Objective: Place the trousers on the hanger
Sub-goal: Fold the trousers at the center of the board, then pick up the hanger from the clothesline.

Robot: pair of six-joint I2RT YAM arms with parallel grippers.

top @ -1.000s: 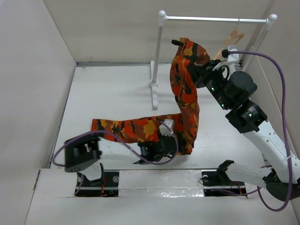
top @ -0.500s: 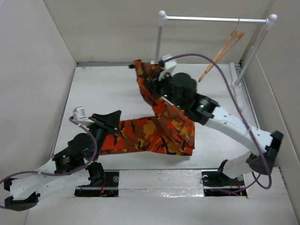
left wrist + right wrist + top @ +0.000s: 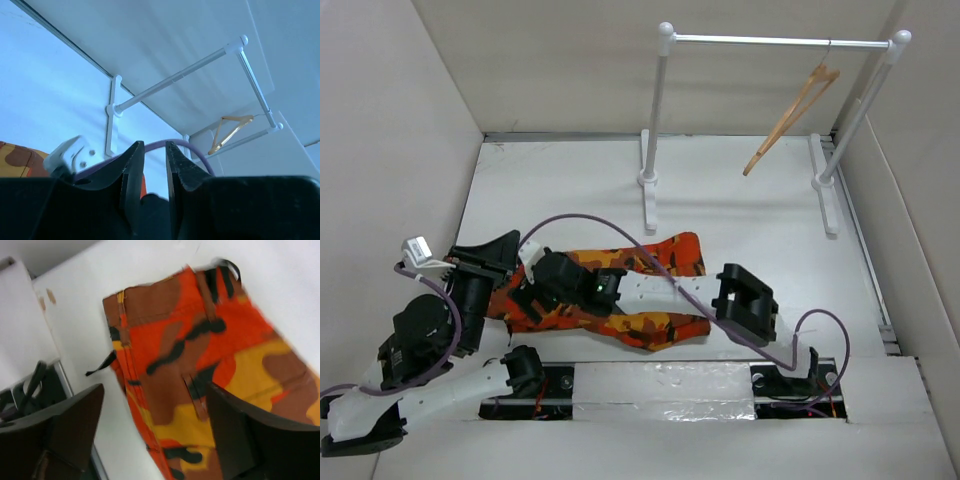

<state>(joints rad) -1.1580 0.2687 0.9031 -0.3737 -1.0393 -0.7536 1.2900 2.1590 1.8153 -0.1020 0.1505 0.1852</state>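
It was a robotics lab cell; plain pale panels (image 3: 380, 150) boxed in a white counter (image 3: 570, 190); two cabled arms (image 3: 650, 290) sat bolted at the lower edge; a clothes rack (image 3: 770, 41) stood upper right.

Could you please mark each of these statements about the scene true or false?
1. The hanger hangs from the rail. True.
2. The trousers are draped over the hanger. False: they lie crumpled on the table, and the hanger is bare.
3. The right gripper is shut on the trousers. False: its jaws are wide open above the cloth and hold nothing.
4. The right arm reaches across toward the left side of the table. True.
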